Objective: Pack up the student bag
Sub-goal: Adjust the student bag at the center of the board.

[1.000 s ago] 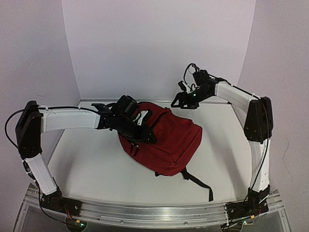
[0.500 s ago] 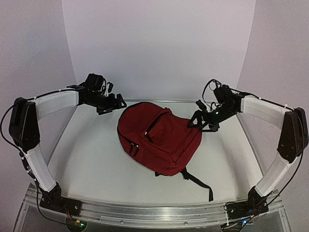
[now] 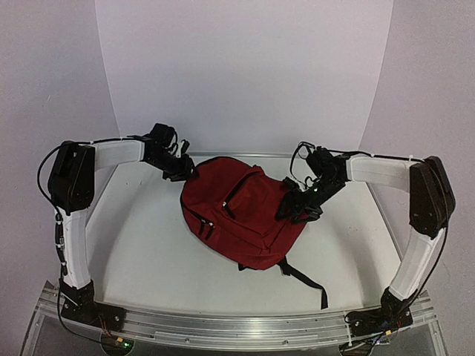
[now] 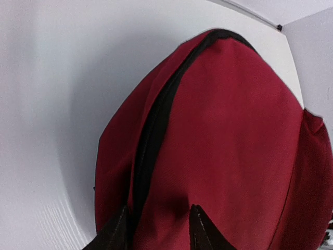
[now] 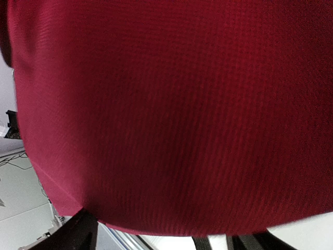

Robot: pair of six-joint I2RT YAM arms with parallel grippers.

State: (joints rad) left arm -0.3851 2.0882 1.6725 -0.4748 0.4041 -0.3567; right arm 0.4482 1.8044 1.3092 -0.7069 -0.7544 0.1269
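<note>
The student bag (image 3: 249, 215), dark red with black zips, lies flat in the middle of the white table, its black strap (image 3: 306, 282) trailing toward the front. My left gripper (image 3: 185, 169) is at the bag's back left edge. In the left wrist view its fingertips (image 4: 120, 232) press into the red fabric on either side of the black zip (image 4: 156, 120). My right gripper (image 3: 295, 208) rests against the bag's right side, jaws wide. Red cloth fills the right wrist view, and both fingers show there.
The white table (image 3: 141, 245) is walled by pale panels at the back and sides. A metal rail (image 3: 237, 326) carrying both arm bases runs along the front edge. Black straps (image 5: 250, 242) lie under the bag's right edge.
My left gripper left the bag, swung back left, then came onto its back left edge, its jaws narrowing. The right gripper came down from the back wall onto the bag's right side.
</note>
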